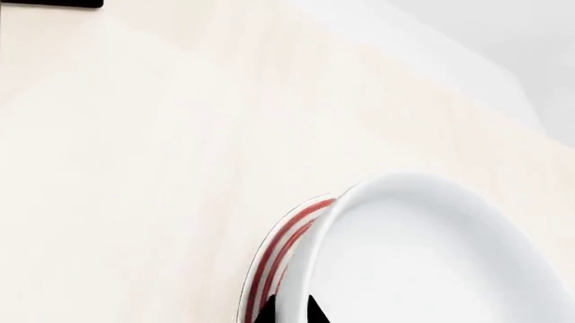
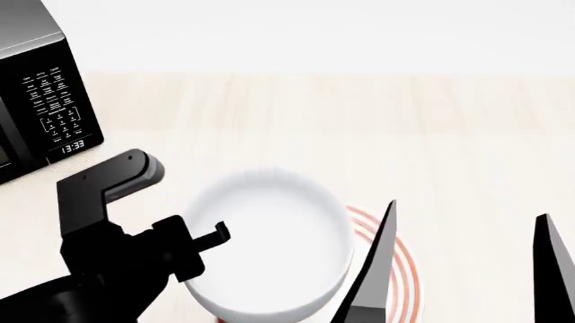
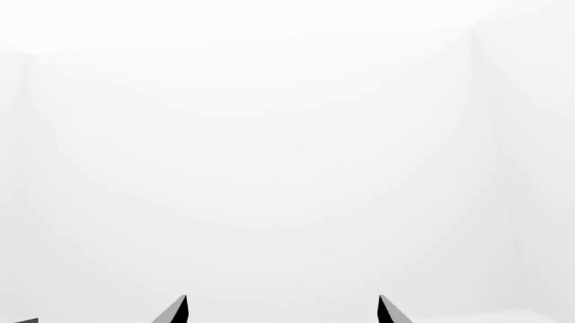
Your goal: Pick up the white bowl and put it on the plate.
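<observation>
the white bowl (image 2: 269, 245) is gripped at its rim by the left gripper (image 2: 209, 239), over the plate (image 2: 400, 266) at lower centre; the right gripper (image 2: 467, 262) is spread wide.

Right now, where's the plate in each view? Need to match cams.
Head view: the plate shows as a red-ringed arc at lower centre-right, under the white bowl.
Left wrist view: rim sliver beside the bowl.
Right wrist view: not in it; only blank white and the right gripper's fingertips.
Shared landmark: the bowl over the red rings, in the head and left wrist views.
</observation>
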